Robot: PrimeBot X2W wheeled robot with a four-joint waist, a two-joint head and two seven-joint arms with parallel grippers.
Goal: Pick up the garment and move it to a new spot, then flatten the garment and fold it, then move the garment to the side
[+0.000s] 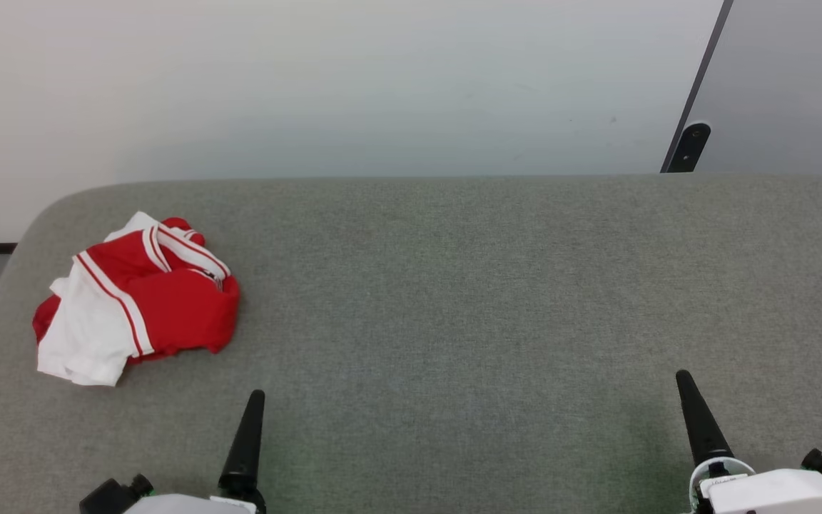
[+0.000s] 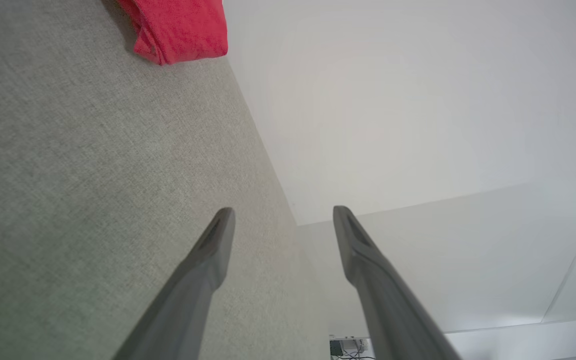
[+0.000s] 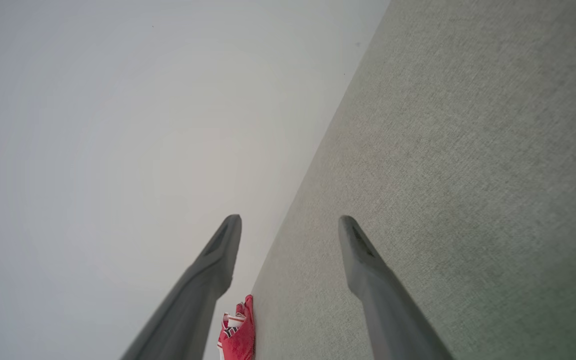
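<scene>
The garment (image 1: 136, 300) lies crumpled in a heap at the far left of the grey tabletop (image 1: 454, 285), well apart from both of my tools. My left tool (image 2: 283, 214) and my right tool (image 3: 289, 220) wait at the near edge, both wide open and empty, I think because picking up is not yet begun. The left one is nearer to the garment, so it seems the proper one to reach.
</scene>
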